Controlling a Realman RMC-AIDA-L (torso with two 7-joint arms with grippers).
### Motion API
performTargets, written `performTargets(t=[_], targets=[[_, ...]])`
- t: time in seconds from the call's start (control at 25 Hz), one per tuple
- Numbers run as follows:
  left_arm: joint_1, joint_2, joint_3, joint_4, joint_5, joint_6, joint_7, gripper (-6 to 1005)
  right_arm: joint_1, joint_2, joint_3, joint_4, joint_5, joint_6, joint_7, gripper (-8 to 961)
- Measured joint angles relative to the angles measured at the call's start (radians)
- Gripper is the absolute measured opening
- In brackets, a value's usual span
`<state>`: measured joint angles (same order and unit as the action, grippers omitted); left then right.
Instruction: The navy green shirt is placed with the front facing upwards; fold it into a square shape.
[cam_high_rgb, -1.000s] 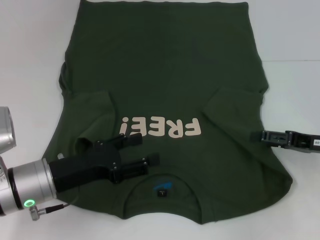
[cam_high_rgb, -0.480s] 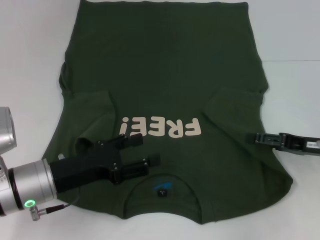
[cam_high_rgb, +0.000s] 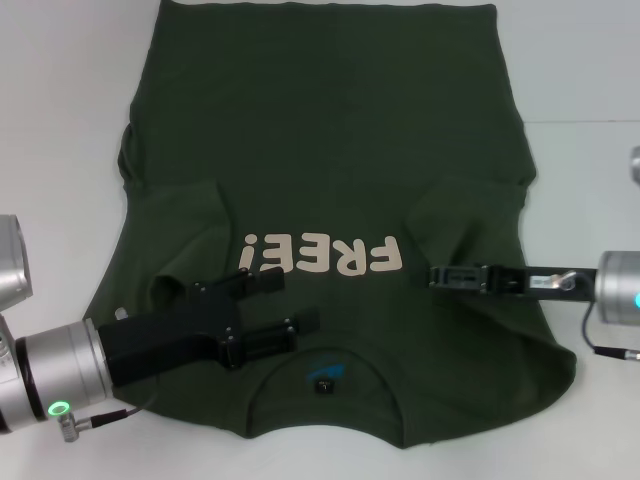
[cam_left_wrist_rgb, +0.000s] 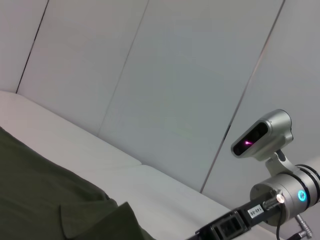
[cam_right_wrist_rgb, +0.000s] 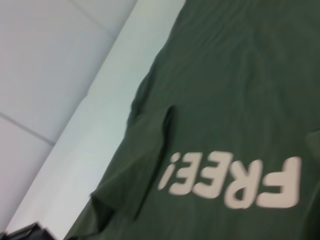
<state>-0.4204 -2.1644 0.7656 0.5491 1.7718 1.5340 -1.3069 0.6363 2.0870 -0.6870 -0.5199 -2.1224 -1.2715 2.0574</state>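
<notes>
Shirt (cam_high_rgb: 330, 130), dark olive green with cream "FREE!" lettering (cam_high_rgb: 322, 256), lies spread front side up on a white table (cam_high_rgb: 60, 110). Its round neck (cam_high_rgb: 322, 378) and small blue label are nearest the robot, and its hem is at the far edge. Both short sleeves are already turned inward over the body, so the sides are partly narrowed.

The left end effector (cam_high_rgb: 295, 300) hovers low over the cloth beside the collar, just near of the lettering. Its two dark fingers are spread apart and grip nothing. It sits in the same spot as a second ago.

The change is on the other side. The right end effector (cam_high_rgb: 440, 275) was out at the shirt's right edge a second ago. It has now reached well inward over the cloth, level with the lettering and just beside its end. It is seen edge-on, so whether its fingers are parted or closed cannot be told.

This likely means the right arm is sweeping the sleeve on its side further inward over the body.

No containers are in view.
</notes>
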Motion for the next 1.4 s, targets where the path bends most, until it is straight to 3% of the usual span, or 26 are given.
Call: performTargets(t=[0.4, 0.56, 0.88, 1.2, 1.4], targets=[[0.000, 0.000, -0.003, -0.002, -0.002, 0.000, 0.000, 831, 0.020, 0.000, -0.016, 0.021, 0.011, -0.046, -0.026, 926], [0.001, 0.000, -0.004, -0.001, -0.004, 0.000, -0.002, 832, -0.012, -0.020, -0.010, 0.016, 0.125, -0.137, -0.088, 927], [0.045, 0.001, -0.013, 0.055, 0.004, -0.006, -0.012, 833, -0.065, -0.022, -0.008, 0.020, 0.202, -0.155, -0.202, 929], [0.111, 0.005, -0.179, 0.100, 0.040, -0.045, -0.037, 835, -0.067, -0.004, -0.007, 0.026, 0.209, -0.148, -0.209, 929], [0.122, 0.010, -0.268, 0.120, 0.146, -0.050, -0.066, 836, -0.053, 0.001, -0.010, 0.049, 0.211, -0.122, -0.218, 924]])
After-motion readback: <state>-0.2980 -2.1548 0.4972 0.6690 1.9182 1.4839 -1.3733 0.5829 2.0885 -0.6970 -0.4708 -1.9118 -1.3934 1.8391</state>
